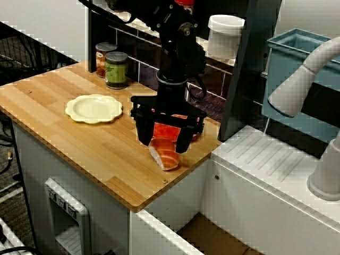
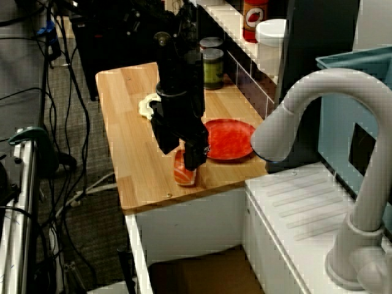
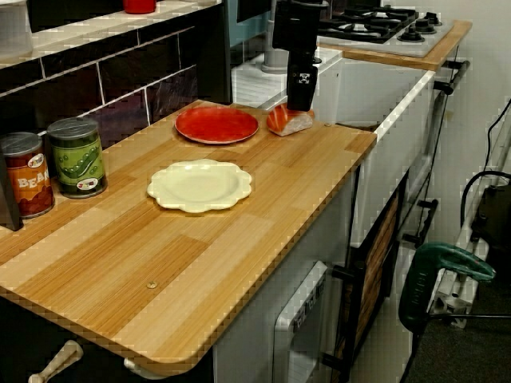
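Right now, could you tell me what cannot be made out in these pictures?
Whether the gripper clamps the salmon piece: its fingers cover the contact in every view.
Red plate: in the front view, partly hidden behind the gripper.
Cream plate: in the side view, mostly hidden behind the arm.
Red bottle: cut off by the side view's top edge.

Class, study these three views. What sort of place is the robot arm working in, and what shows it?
Most likely a toy kitchen, since the fittings look like playthings: a wooden counter, a stove hob beyond it, a white faucet, and a bean tin beside a pea tin.
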Motion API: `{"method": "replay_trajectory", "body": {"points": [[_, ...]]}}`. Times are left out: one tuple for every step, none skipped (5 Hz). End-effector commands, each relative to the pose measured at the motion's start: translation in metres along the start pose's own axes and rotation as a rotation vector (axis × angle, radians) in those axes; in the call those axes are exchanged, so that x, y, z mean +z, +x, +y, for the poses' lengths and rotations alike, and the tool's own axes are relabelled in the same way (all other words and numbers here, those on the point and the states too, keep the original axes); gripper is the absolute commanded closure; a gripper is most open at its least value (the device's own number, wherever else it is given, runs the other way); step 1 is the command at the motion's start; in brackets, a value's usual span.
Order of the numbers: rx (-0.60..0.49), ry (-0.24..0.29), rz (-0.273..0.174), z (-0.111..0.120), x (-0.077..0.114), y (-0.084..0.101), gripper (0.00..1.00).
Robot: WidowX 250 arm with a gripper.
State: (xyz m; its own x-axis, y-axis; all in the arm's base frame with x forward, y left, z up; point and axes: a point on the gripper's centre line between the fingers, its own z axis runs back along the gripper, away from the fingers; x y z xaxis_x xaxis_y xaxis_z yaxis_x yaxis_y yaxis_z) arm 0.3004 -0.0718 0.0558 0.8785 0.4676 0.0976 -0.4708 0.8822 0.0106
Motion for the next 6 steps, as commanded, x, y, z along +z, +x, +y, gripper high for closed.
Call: {"method": "replay_trajectory", "body": {"points": [[0.0,0.0,0.0,0.0,0.0,0.0,0.0],[0.035,0.006,0.008,0.004,0.004,-0.001,0.0],[0.118,-0.007,-0.012,0.015,0.005,0.0,0.0],[0.199,-0.007,0.0,0.025,0.001,0.008,0.0],[0.221,-0.013,0.007,0.032,0.001,0.012,0.0],[0.235,-0.011,0.01,0.038,-0.002,0.013,0.0]]}}
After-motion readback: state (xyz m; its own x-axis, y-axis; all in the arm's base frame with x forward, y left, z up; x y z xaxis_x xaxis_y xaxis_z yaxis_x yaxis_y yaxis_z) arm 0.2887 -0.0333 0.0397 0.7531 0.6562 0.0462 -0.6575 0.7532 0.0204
